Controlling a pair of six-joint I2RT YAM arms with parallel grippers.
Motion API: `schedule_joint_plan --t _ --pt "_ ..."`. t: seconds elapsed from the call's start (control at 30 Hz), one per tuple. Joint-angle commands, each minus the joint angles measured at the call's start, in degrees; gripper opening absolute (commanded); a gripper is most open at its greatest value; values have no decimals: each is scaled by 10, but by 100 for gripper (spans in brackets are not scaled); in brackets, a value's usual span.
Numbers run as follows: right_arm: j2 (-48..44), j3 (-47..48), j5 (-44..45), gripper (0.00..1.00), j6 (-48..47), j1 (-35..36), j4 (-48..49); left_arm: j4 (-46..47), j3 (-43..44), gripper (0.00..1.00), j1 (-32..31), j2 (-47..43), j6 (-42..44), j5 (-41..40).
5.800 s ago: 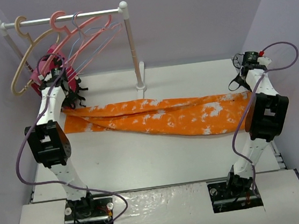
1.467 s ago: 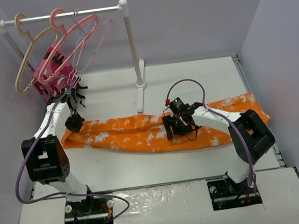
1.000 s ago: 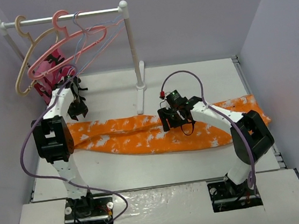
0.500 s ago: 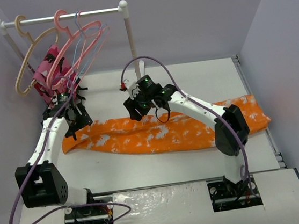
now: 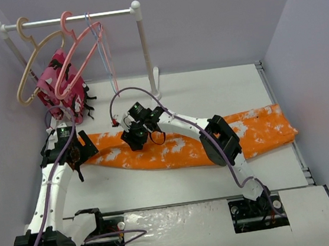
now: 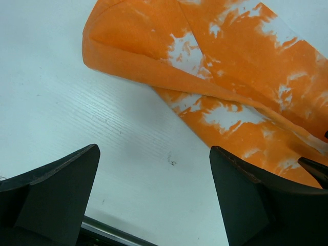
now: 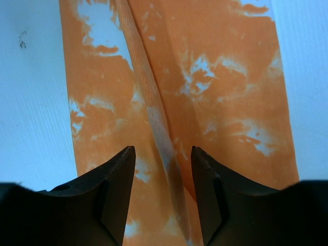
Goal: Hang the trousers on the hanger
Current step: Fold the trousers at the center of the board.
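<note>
Both grippers are released over the trousers (image 5: pixel 185 148), which lie flat on the desk (image 5: pixel 208 91).
The left gripper (image 6: pixel 154 171) has its fingers wide apart above the bare desk, just beside the left end of the trousers. The right gripper (image 7: pixel 163 154) is parted over the cloth, left of its middle. Several hangers hang on the rail (image 5: pixel 110 13) at the far left, well apart from the trousers.

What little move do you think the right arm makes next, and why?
Probably the right end effector drops and closes on the trousers: it is open, with a raised fold running through the gap. Nothing grips the cloth yet.
</note>
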Motion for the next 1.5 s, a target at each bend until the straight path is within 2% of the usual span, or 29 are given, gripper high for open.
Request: schedule_joint_plan --t 0.0,0.03,0.1,0.17,0.47,0.97,1.1,1.27,1.47 --pt "-3 43 -7 26 -17 2 9 0 10 86 3 -11 8 -14" --pt "-4 44 -7 25 -17 3 9 0 9 86 3 -12 8 -12" --pt "-25 39 -3 5 -21 8 8 0 -1 86 3 -17 9 -10" --pt "-45 34 -1 0 -19 9 8 1 -7 86 3 -19 9 -9" --pt "-101 42 56 0 -5 3 8 16 -11 86 4 -15 15 -6" --pt "-69 67 169 0 27 -24 20 29 -16 86 3 10 21 -16" --pt "-62 74 171 0 25 -30 20 42 -15 86 3 27 21 -22" --pt "-51 72 166 0 25 -33 22 87 -15 84 8 49 23 -35" --pt "-30 83 156 0 42 -53 26 192 -19 84 45 74 26 -30"
